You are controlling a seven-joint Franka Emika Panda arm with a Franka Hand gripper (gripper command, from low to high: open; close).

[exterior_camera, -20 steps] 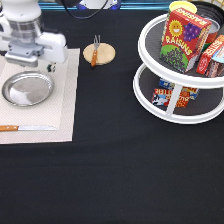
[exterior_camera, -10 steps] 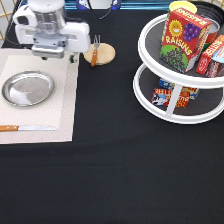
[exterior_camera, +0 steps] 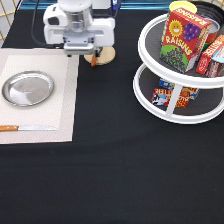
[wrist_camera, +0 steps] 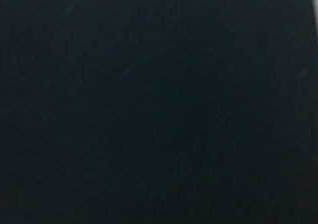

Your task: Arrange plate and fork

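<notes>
The shiny silver plate lies flat on the beige placemat at the exterior view's left. The fork rests on a small round wooden disc near the exterior view's top; only the end of its orange-brown handle shows below the hand. My gripper hangs over the disc's left part and the placemat's top right corner, covering most of the fork. It holds nothing that I can see. The wrist view shows mostly black tablecloth, with a pale strip of placemat at its right edge.
A wooden-handled knife lies along the placemat's lower edge. A white two-tier turntable with a raisins box and other packets stands at the exterior view's right. Black cloth covers the table's lower half.
The arm has moved from above the placemat toward the exterior view's right and now hides much of the wooden disc and fork. Plate and knife have not moved.
</notes>
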